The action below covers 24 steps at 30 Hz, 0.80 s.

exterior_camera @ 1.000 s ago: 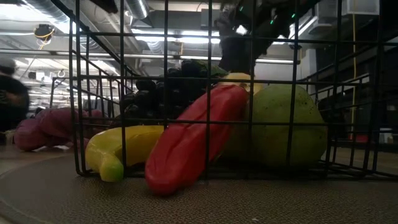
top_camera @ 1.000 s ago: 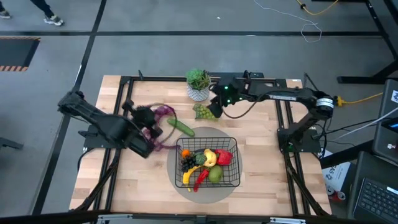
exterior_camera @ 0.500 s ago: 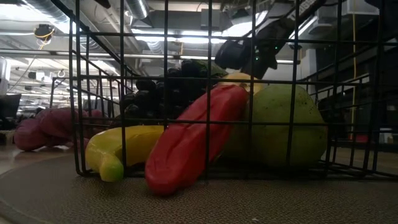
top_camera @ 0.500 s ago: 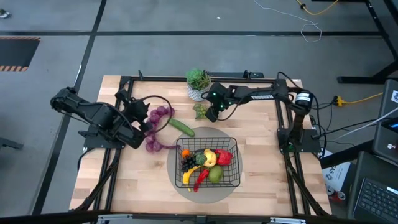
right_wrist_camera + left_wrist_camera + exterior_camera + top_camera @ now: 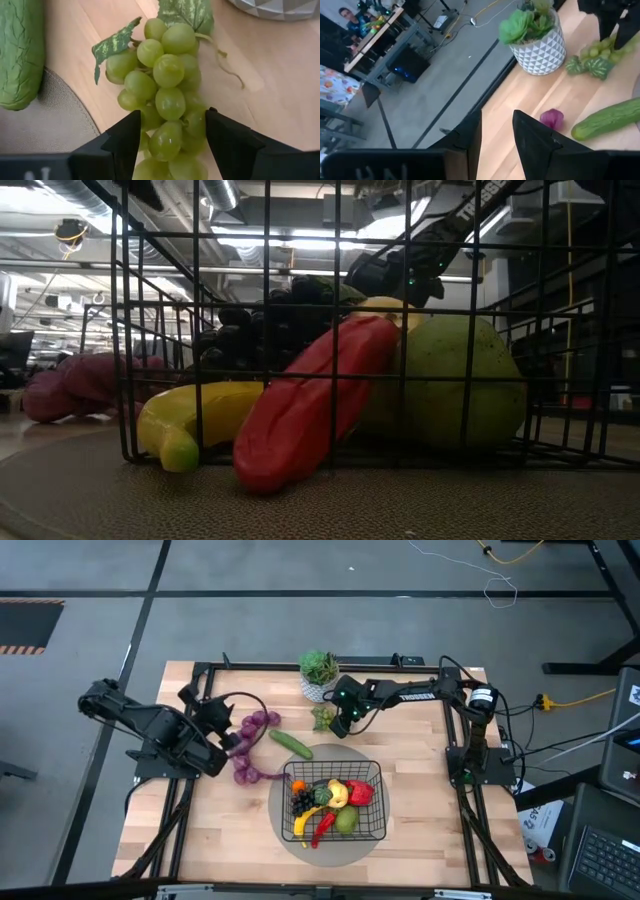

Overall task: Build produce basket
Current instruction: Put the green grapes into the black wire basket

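The left gripper point(image 5: 228, 732) sits out at the table's left side with its fingers parted and nothing between them; purple grapes point(image 5: 255, 721) lie just ahead of it.

Further right, the cucumber point(image 5: 291, 744) lies between the two grippers, its long axis slanting from the plant side down toward the basket point(image 5: 334, 802), which already holds a good share of the produce.

The right gripper point(image 5: 170, 132) is about half open and straddles the green grapes point(image 5: 167, 95) just beside the potted plant point(image 5: 319, 673). The bunch runs lengthwise straight out from the fingers, leaves at the far end.

My worry is that the bunch looks lumpy and loose. If the fingers pinch only the nearest few grapes, the cluster could swing, slip free, or nudge the plant pot.
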Each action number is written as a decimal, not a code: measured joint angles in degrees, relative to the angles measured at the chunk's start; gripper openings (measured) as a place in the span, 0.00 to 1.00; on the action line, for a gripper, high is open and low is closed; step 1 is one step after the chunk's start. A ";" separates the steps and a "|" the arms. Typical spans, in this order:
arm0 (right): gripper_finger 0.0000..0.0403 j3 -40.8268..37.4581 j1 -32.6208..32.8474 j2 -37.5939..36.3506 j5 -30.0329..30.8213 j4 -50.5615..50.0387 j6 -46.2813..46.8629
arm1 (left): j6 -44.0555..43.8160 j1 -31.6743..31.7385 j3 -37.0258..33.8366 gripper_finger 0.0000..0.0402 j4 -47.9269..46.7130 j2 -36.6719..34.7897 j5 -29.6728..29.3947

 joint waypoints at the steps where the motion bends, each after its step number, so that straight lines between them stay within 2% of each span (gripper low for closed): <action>1: 0.53 0.00 0.00 0.00 -0.01 -0.16 0.74 | -1.48 0.02 -1.60 0.26 0.05 -0.30 0.07; 5: 0.44 -0.04 0.00 0.02 -0.08 -0.33 1.01 | -6.52 0.01 -7.57 0.26 1.01 -1.47 1.99; 12: 0.06 -0.07 -0.02 0.00 0.06 -0.49 0.50 | -8.84 -0.07 -12.69 0.26 9.61 -1.61 2.95; 19: 0.02 -0.29 0.39 -1.34 0.19 -0.52 -2.05 | -7.93 -0.09 -13.49 0.26 21.91 -0.69 3.06; 24: 0.01 -0.40 2.07 -7.26 -0.32 -1.01 -2.36 | -7.92 -0.07 -13.49 0.26 24.26 -0.60 6.51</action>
